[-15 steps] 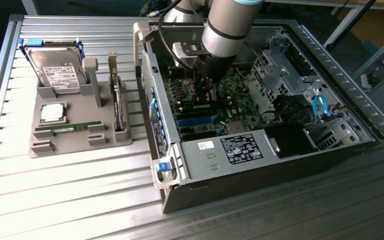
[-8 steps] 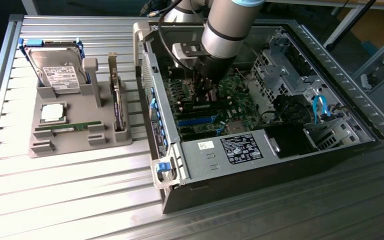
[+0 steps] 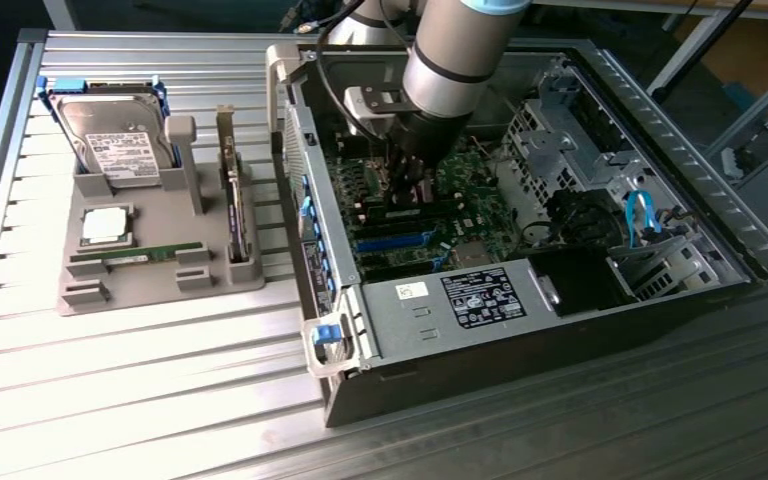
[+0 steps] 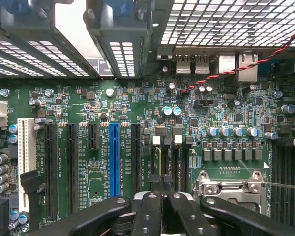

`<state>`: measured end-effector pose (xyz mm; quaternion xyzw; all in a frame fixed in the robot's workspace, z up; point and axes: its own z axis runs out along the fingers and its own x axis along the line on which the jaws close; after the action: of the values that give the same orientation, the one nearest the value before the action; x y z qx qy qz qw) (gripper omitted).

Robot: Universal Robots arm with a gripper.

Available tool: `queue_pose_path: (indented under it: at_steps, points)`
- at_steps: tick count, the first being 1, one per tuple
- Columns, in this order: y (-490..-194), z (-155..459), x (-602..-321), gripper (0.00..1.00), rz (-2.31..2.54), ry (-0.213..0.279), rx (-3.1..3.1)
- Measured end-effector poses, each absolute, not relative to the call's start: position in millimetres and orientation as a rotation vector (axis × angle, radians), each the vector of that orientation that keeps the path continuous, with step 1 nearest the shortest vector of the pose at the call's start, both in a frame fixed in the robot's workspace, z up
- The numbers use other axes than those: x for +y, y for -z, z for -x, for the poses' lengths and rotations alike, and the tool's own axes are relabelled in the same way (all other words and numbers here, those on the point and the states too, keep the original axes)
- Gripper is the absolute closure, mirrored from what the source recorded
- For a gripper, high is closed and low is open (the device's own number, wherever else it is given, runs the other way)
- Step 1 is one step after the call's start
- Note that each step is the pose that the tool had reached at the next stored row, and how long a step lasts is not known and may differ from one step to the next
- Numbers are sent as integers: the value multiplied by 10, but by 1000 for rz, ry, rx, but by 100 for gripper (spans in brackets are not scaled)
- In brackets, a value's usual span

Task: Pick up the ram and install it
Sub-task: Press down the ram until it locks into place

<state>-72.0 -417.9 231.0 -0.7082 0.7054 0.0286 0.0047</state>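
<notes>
Gripper (image 4: 162,196): clenched, empty, poised over the motherboard (image 4: 137,113) inside the open computer case (image 3: 491,300). Ram (image 3: 137,253): lay in the grey holder tray (image 3: 157,285).

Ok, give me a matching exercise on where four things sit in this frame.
1 silver hard drive with white label
2 square silver processor chip
3 long green ram stick
4 black claw

A shut, inside the open black computer case
B flat in the grey tray, between 1 and 3
C in the tray's long slot
D leaning upright at the tray's end

Pairs: 1-D, 2-B, 3-C, 4-A
</notes>
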Motion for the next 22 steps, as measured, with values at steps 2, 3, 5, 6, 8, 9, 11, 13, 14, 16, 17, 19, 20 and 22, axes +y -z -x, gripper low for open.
queue_pose_path:
  at_steps: [2, 3, 5, 6, 8, 9, 11, 13, 14, 16, 17, 19, 20, 22]
  points:
    - [-2303, 721, -4181, 89, 2218, -90, 2210]
    - [-2300, 720, -4181, 89, 2218, -90, 2210]
    - [-2292, 720, -4183, 89, 2218, -90, 2209]
    - [-2290, 720, -4183, 89, 2218, -90, 2209]
    - [-2289, 720, -4184, 89, 2218, -89, 2210]
    - [-2288, 720, -4184, 89, 2218, -90, 2209]
    - [-2291, 720, -4184, 89, 2218, -89, 2209]
    - [-2312, 719, -4181, 89, 2217, -90, 2208]
    - [-2329, 719, -4181, 89, 2217, -90, 2208]
    - [-2368, 720, -4183, 89, 2218, -89, 2209]
    - [-2399, 720, -4183, 89, 2219, -89, 2209]
    - [-2471, 720, -4184, 89, 2219, -88, 2210]
    - [-2495, 720, -4183, 89, 2219, -88, 2210]
    - [-2550, 720, -4183, 89, 2219, -88, 2210]
